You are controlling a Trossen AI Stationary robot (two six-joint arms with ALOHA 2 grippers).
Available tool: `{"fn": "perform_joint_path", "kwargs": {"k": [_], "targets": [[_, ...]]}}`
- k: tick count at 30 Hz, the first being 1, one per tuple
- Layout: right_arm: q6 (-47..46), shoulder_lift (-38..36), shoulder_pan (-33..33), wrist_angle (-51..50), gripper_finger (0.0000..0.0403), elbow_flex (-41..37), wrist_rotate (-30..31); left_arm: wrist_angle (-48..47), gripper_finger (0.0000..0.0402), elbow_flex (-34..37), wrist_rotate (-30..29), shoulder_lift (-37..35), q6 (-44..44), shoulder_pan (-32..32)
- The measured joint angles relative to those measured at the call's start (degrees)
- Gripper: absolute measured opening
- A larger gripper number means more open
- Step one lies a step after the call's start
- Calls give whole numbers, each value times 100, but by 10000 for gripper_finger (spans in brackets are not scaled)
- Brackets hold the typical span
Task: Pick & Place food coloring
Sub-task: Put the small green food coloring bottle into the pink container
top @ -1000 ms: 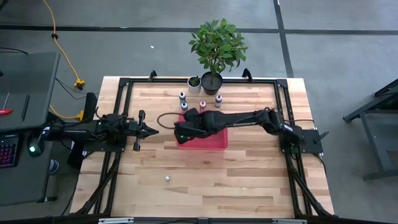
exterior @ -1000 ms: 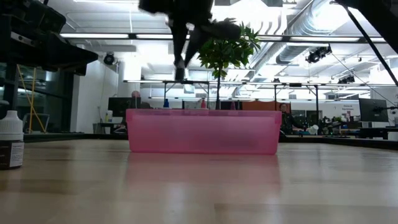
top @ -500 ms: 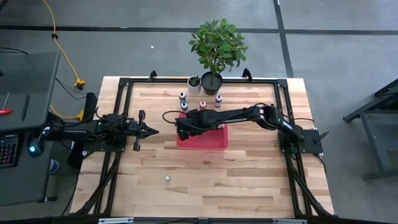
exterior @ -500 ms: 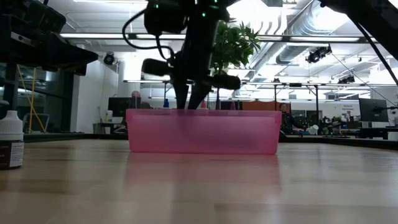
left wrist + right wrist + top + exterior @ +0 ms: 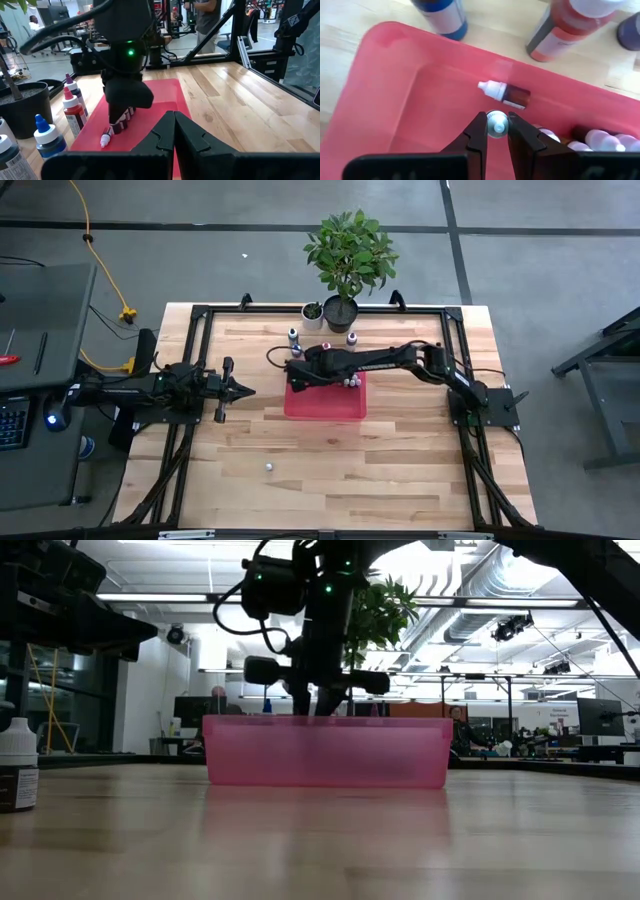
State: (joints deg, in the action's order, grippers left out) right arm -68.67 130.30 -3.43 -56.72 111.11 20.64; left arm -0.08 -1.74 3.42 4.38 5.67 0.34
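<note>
Right end effector (image 5: 496, 131) inside the red tray (image 5: 395, 105), fingers pinching a small food coloring bottle (image 5: 496, 123) by its whitish cap. Another bottle (image 5: 506, 93) lies on its side on the tray floor just ahead of the fingertips. More bottles stand on the table (image 5: 400, 450) beyond the tray. Left end effector (image 5: 243, 390) pressed together, well apart from the tray

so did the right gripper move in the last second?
Yes. In the high view the right gripper has swung toward the plant end of the red tray; in the low view it has dropped to the tray's rim.
</note>
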Motion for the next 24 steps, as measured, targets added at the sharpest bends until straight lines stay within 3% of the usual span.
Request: {"fn": "perform_joint_path", "kwargs": {"k": [24], "targets": [[-35,127,22,-252,50,2,138,0,0,-1,0,0,2,2]]}}
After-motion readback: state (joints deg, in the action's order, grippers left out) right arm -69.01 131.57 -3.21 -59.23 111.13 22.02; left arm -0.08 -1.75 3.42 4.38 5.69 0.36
